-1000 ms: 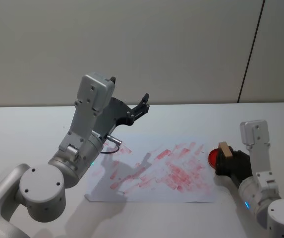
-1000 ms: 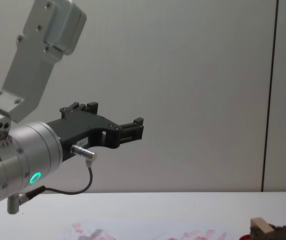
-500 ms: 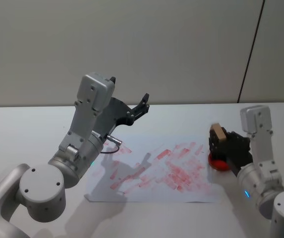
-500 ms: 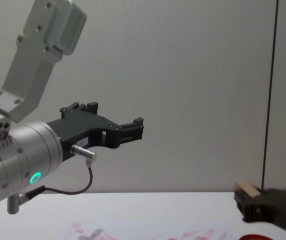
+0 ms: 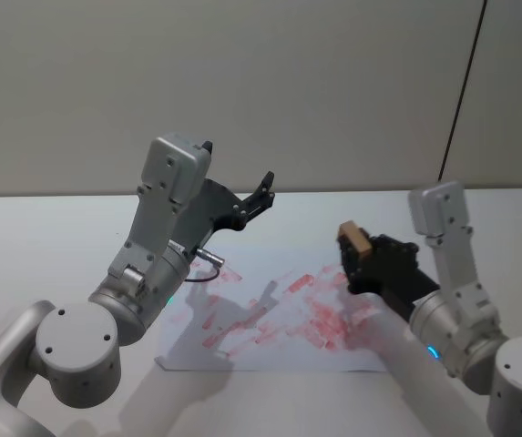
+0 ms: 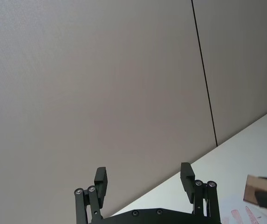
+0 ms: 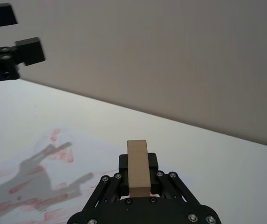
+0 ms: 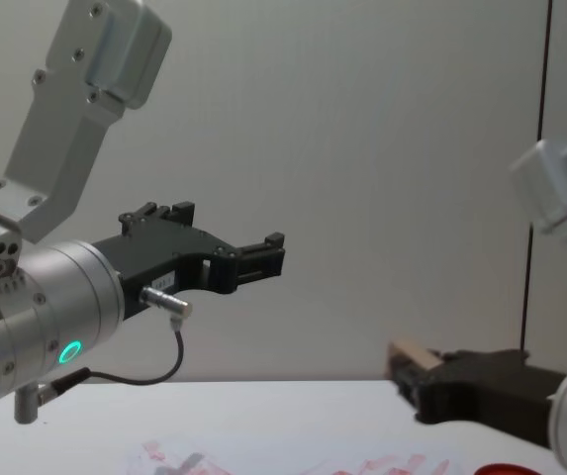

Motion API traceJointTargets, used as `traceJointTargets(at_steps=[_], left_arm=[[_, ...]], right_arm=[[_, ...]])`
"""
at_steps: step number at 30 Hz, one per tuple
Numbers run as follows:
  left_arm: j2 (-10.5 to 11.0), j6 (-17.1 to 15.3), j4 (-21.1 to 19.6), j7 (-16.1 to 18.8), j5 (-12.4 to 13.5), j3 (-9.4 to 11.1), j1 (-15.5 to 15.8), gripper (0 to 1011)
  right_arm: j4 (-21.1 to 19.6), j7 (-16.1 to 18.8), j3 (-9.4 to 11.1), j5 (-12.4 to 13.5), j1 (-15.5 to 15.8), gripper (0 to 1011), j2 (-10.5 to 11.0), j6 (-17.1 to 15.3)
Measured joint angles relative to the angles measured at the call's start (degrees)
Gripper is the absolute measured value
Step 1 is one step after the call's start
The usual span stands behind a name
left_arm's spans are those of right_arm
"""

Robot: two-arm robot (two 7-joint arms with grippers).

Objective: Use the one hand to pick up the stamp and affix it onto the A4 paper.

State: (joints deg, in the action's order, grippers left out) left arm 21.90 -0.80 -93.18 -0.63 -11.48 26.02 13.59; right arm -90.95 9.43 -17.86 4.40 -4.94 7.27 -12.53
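One stamp (image 5: 354, 238), clamped in right gripper (image 5: 359, 262) above A4 paper (image 5: 270, 353); lower squarely, press flat. Left gripper (image 6: 143, 177) parked aloft, jaws wide.

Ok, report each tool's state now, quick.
Left tool: open, empty, raised.
Right tool: shut on the stamp, above the A4 paper.

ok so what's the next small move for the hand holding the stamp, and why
Probably lower the right hand straight down: it grips the stamp in the air, seemingly over the A4 paper, not touching it. The left hand is parked, raised and open.
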Motion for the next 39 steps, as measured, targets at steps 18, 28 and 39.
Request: traceJointTargets(at_steps=[18,28,39], left_arm=[[0.0,0.0,0.0,0.0,0.0,0.0,0.0,1001],[0.0,0.0,0.0,0.0,0.0,0.0,0.0,1001],[0.0,0.0,0.0,0.0,0.0,0.0,0.0,1001]], right_arm=[[5.1,10.1,-2.7,-3.4,-1.3,218,-1.0,-8.2],[7.7,11.0,-3.0,-4.1,-1.4,218,-0.9,-9.7],[8.8,11.3,-3.1,-3.7,-1.7,219,-1.0,-9.4]])
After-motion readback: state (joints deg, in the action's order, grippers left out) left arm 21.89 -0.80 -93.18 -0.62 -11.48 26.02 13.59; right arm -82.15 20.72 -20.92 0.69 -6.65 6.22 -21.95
